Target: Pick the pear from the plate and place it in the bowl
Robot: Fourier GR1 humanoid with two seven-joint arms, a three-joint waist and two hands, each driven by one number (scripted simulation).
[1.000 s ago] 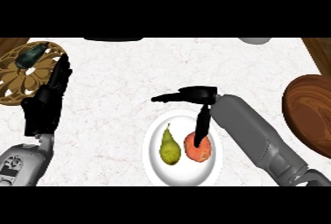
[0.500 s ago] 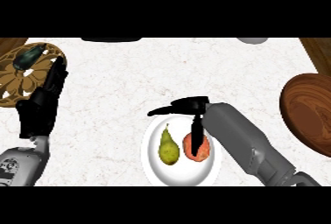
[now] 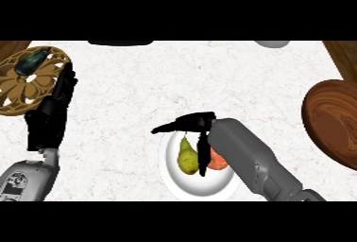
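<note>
You see the right hand (image 3: 196, 126) poised over the white plate (image 3: 182, 185) at six o'clock, thumb and fingers spread and holding nothing, the pear (image 3: 186, 156) unlifted beside an orange fruit (image 3: 219, 162); the wooden bowl (image 3: 335, 118) at three o'clock waits.

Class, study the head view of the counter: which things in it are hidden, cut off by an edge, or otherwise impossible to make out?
- Orange-red fruit: mostly hidden by the right hand and forearm; kind unclear.
- White plate: right rim covered by the forearm.
- Wooden bowl: cut off by the right edge.
- Dark object and pale object: cut off at the top edge, unidentifiable.
- Whether the right hand touches the pear: cannot tell.
</note>
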